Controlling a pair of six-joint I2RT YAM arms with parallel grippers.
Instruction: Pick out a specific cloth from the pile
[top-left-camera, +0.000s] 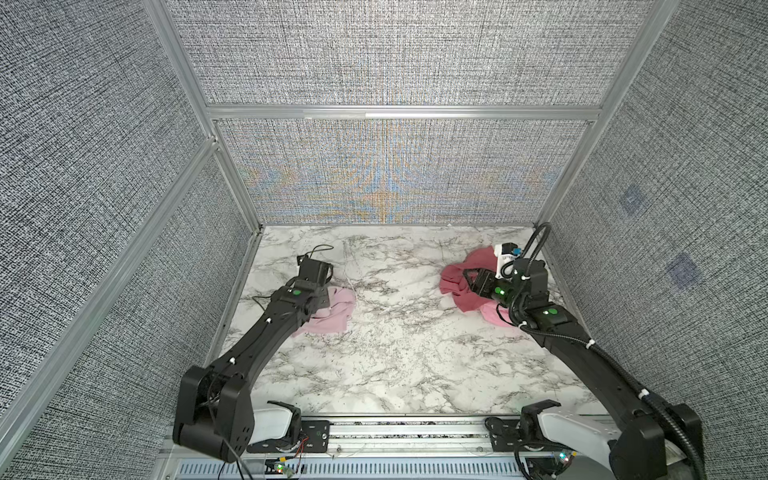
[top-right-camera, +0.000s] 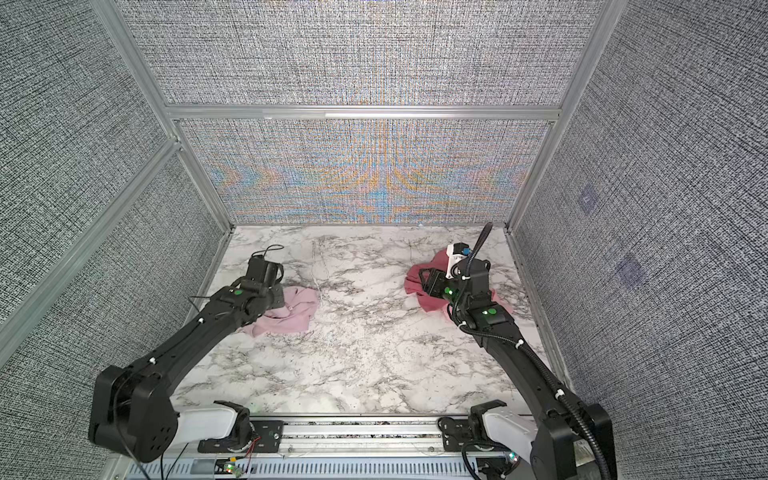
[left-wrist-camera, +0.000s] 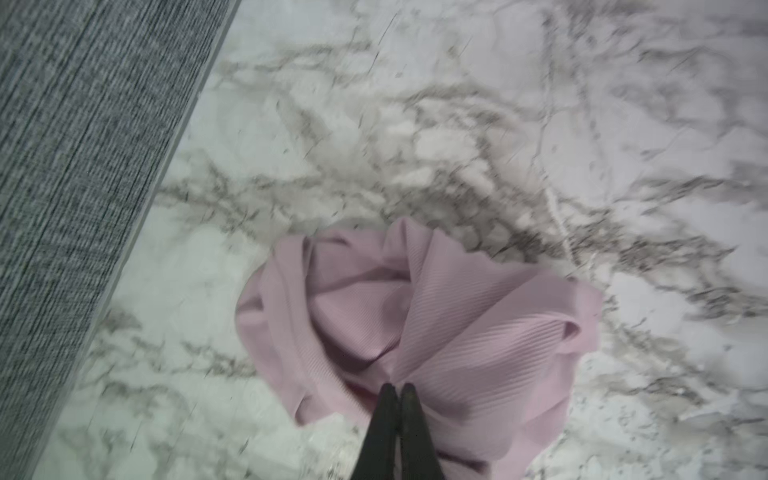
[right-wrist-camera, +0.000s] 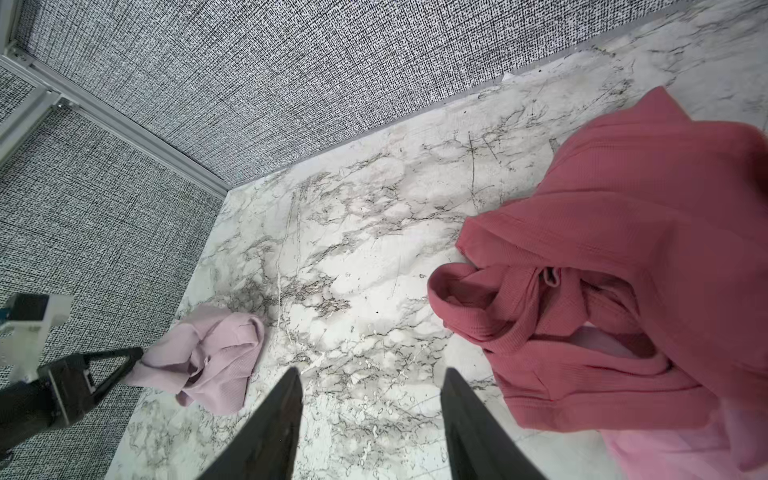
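Left gripper (left-wrist-camera: 397, 390) pinched tight on the mauve-pink cloth (left-wrist-camera: 436, 311), nine o'clock on the marble table (top-left-camera: 395, 353) (pile (top-left-camera: 451, 280) well apart, two o'clock); right gripper (right-wrist-camera: 370, 374) spread beside the pile.

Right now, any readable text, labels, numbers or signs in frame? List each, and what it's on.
No text reads clearly.
Dark print on the white camera mount at the right wrist: too small to read.
White mark on the black body of the left tool: blurred.
No print on the cloth, the pile or the marble table.
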